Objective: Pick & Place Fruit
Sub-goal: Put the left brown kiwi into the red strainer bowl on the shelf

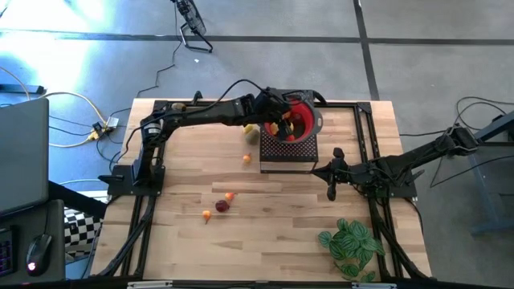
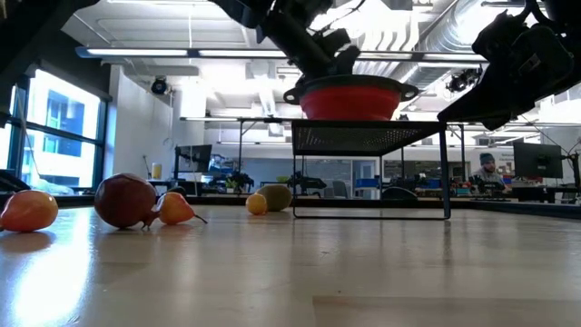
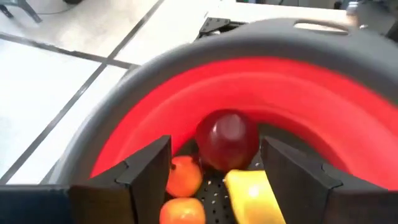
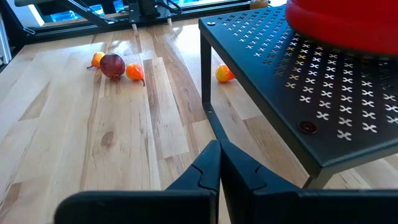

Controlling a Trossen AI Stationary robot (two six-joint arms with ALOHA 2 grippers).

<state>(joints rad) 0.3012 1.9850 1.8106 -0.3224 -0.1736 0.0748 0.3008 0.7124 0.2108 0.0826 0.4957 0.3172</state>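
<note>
A red bowl (image 1: 303, 120) with a grey rim stands on a black perforated stand (image 1: 287, 154) at the table's far side. My left gripper (image 3: 214, 163) hangs open over the bowl's inside. A dark red fruit (image 3: 227, 139) lies in the bowl just beyond the fingers, with two orange fruits (image 3: 184, 176) and a yellow one (image 3: 252, 193). Loose on the table are a dark red fruit (image 1: 222, 206), two orange ones (image 1: 230, 196) beside it, another orange one (image 1: 246, 158) and a yellowish one (image 1: 251, 130). My right gripper (image 4: 219, 155) waits shut at the table's right.
A green leafy plant (image 1: 351, 245) lies at the near right corner. Black frame rails run along both table sides (image 1: 136, 217). Bare wood lies between the loose fruits and the stand. The stand's legs (image 2: 294, 173) leave a gap under its top.
</note>
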